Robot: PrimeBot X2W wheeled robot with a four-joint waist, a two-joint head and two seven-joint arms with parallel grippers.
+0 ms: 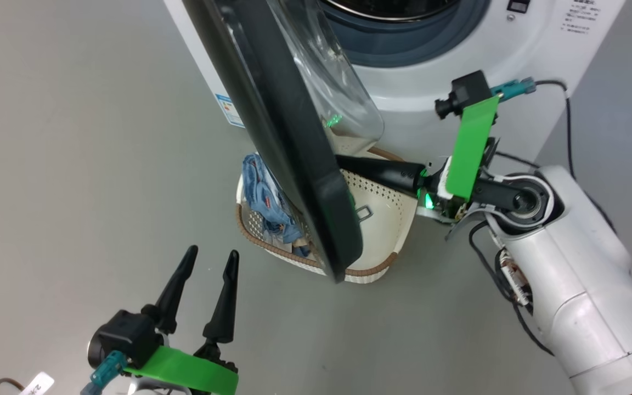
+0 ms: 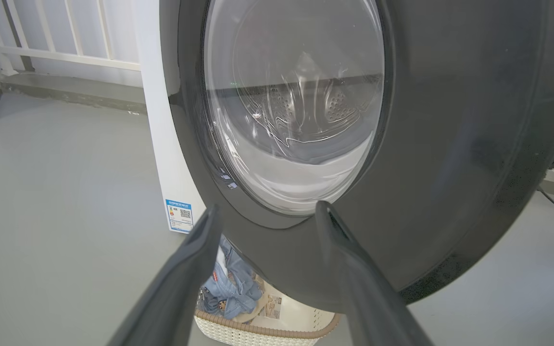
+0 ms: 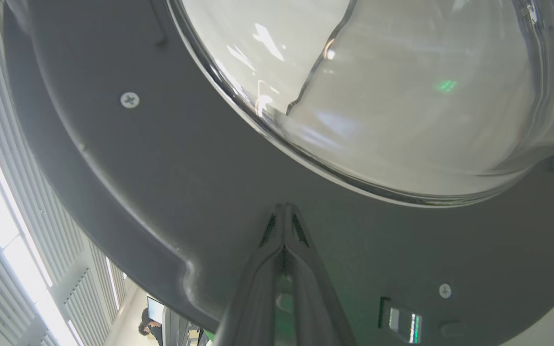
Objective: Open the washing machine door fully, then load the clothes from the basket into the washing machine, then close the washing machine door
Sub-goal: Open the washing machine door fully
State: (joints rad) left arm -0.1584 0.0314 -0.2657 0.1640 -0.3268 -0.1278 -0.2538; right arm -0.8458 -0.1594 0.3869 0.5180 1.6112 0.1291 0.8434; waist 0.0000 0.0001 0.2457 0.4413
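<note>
The washing machine [image 1: 431, 88] stands at the top of the head view. Its door [image 1: 294, 164] is swung partway out and I see it edge-on, with the glass bowl [image 1: 332, 77] facing the drum. My right gripper [image 1: 349, 163] is shut with nothing in it, and its tips [image 3: 284, 211] press against the door's inner grey rim [image 3: 161, 192], just below the bowl [image 3: 402, 96]. The basket [image 1: 387, 219] sits on the floor under the door and holds blue clothes [image 1: 264, 197]. My left gripper [image 1: 212, 252] stands open at the lower left, facing the door's outer face [image 2: 450, 144].
A black cable [image 1: 567, 109] hangs beside the machine at the right. Grey floor spreads to the left and front. In the left wrist view a white railing [image 2: 65, 53] runs behind the machine's side with its blue sticker [image 2: 180, 216]. A person [image 3: 147, 329] is far off.
</note>
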